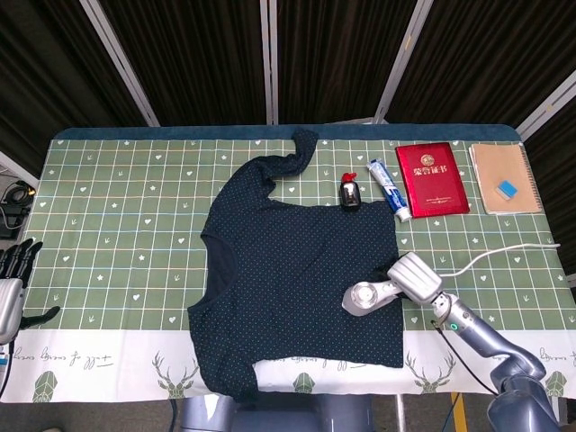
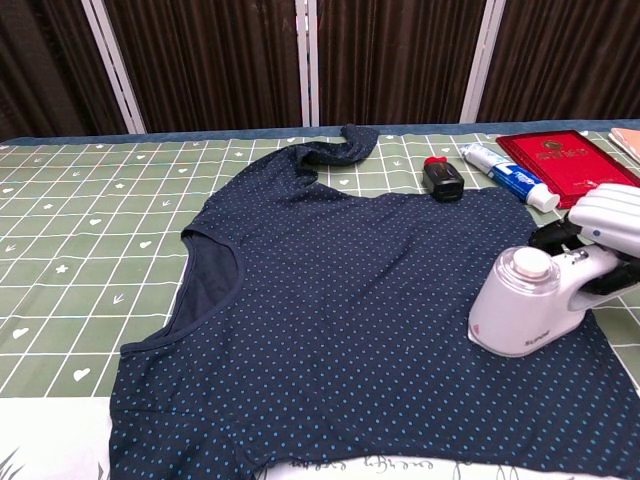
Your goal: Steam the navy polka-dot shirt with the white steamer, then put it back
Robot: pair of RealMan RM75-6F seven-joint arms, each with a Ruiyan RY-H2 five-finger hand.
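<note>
The navy polka-dot shirt (image 1: 297, 270) (image 2: 350, 310) lies flat across the middle of the green checked tablecloth. My right hand (image 1: 417, 281) (image 2: 605, 222) grips the handle of the white steamer (image 1: 367, 296) (image 2: 530, 305), whose head rests on the shirt's right side near its edge. The steamer's white cord (image 1: 504, 252) trails away to the right. My left hand (image 1: 13, 283) hangs at the table's left edge, fingers apart and holding nothing; the chest view does not show it.
Behind the shirt lie a small black bottle with a red cap (image 1: 349, 193) (image 2: 441, 178), a toothpaste tube (image 1: 389, 189) (image 2: 508, 176), a red booklet (image 1: 432, 178) (image 2: 565, 165) and a tan notebook (image 1: 504, 177) with a blue eraser.
</note>
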